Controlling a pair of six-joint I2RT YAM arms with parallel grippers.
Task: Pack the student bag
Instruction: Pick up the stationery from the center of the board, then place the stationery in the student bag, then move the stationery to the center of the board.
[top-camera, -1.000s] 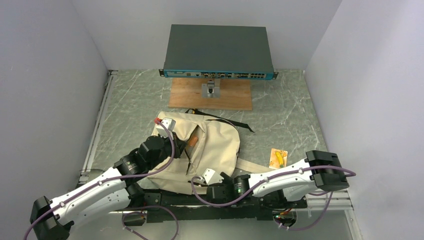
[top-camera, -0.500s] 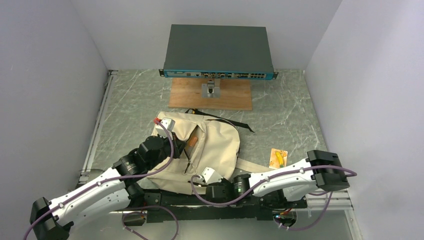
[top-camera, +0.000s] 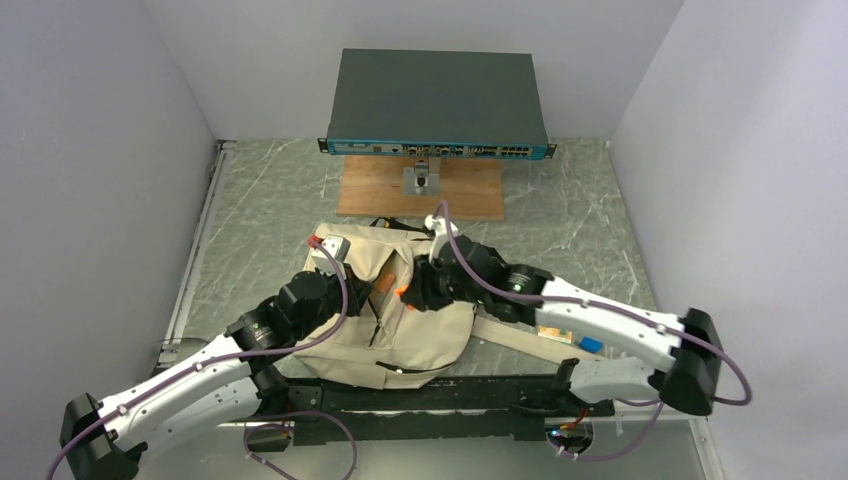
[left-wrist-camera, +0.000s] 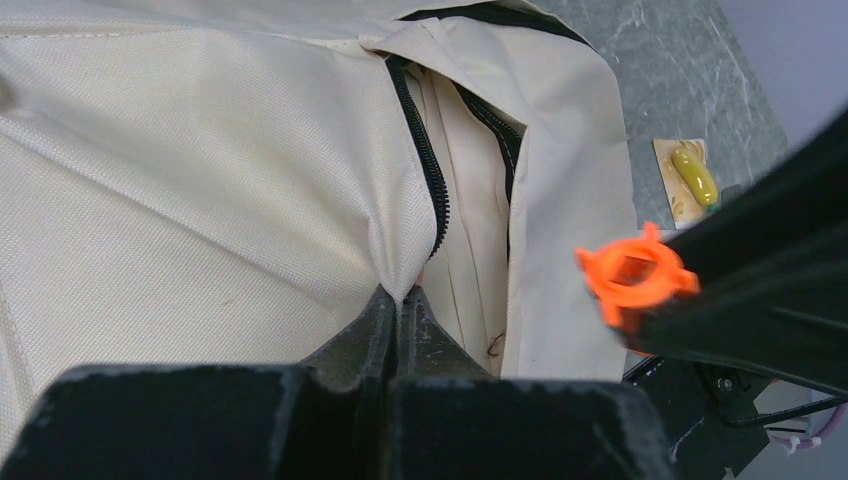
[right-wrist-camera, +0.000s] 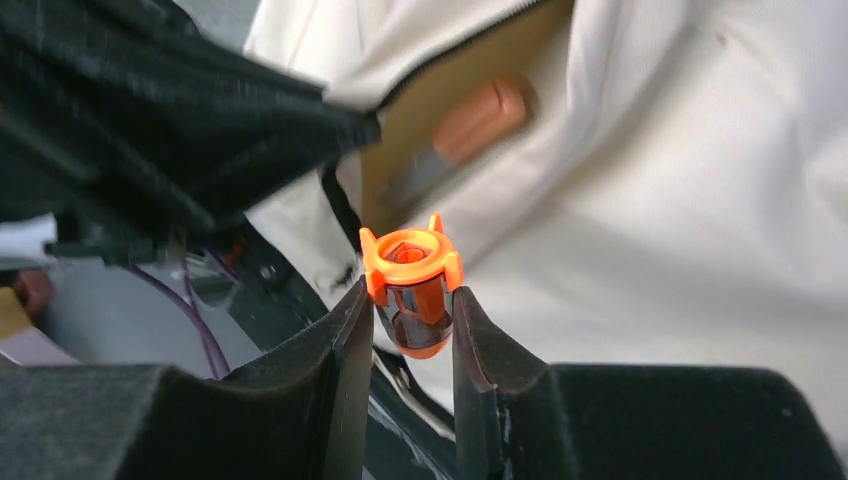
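Observation:
The beige student bag (top-camera: 440, 330) lies flat mid-table with its black zipper open. My left gripper (top-camera: 365, 295) is shut on the edge of the bag's flap beside the zipper (left-wrist-camera: 430, 180) and holds the opening apart; its fingertips (left-wrist-camera: 400, 300) pinch the fabric. My right gripper (top-camera: 412, 290) is shut on a small orange-capped dark piece (right-wrist-camera: 410, 285) and hovers over the opening; the piece also shows in the left wrist view (left-wrist-camera: 635, 275). An orange-brown cylinder (right-wrist-camera: 480, 118) lies inside the bag (right-wrist-camera: 700, 200).
A network switch (top-camera: 437, 100) stands on a wooden board (top-camera: 420, 190) at the back. A card with a yellow item (left-wrist-camera: 690, 175) lies right of the bag, partly under my right arm (top-camera: 600, 320). Grey walls close both sides.
My right arm has swung from the bag's near edge up and over the bag's opening, with the orange-capped piece in its jaws. My left gripper has kept its hold on the flap.

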